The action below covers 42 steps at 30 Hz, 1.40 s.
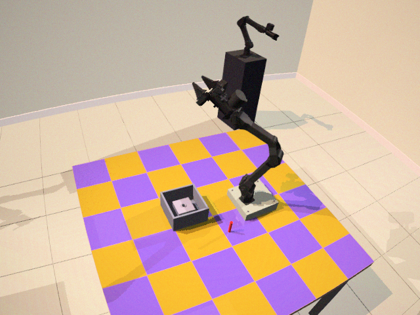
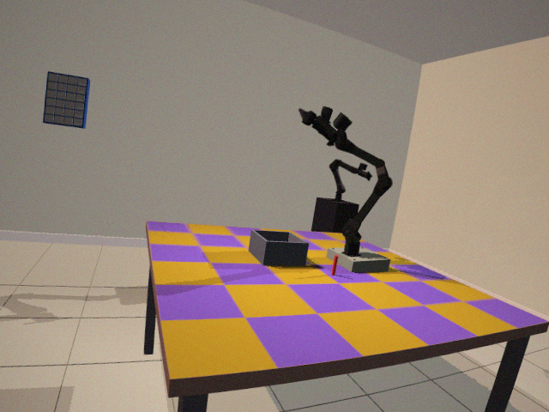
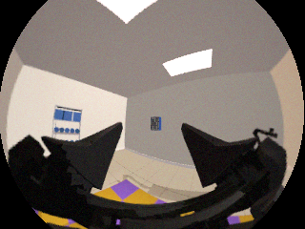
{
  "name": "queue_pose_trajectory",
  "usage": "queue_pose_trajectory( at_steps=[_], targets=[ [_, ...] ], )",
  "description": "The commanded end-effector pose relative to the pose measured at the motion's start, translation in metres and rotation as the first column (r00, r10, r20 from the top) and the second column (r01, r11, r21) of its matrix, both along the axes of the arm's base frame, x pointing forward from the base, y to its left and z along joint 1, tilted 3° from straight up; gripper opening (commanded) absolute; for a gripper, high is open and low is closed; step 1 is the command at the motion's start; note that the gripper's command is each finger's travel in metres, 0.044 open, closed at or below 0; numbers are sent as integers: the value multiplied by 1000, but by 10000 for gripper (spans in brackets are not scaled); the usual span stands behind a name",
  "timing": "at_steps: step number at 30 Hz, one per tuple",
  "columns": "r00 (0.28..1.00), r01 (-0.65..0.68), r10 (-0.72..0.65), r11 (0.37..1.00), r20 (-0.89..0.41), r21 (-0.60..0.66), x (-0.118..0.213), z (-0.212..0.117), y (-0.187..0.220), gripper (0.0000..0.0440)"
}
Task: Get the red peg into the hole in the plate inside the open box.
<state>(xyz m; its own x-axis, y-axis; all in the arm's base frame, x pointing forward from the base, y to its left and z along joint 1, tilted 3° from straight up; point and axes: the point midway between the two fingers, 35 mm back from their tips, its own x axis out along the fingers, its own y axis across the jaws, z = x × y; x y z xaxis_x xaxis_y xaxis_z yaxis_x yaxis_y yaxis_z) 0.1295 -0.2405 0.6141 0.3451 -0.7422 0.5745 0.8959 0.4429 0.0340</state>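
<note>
One upright red peg near open box.

Two fingers, above one surface. Below them: one open box, one plate inside with one visible hole, one red peg and one base block. Two arms: one bearing the fingers, one apart from them on one dark pedestal. Beyond the fingers, one wall panel and one shelf unit; higher than them, two ceiling lights.
</note>
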Motion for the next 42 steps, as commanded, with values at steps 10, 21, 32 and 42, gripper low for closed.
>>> queue_pose_trajectory(
  at_steps=[10,21,32,42],
  targets=[
    [987,-41,83,956,-135,290,51,-80,-35,440],
    [940,-59,244,805,-238,590,111,-179,-37,440],
    [846,7,426,593,-321,806,159,-272,9,440],
    [722,145,585,393,-368,908,180,-344,87,440]
  ],
)
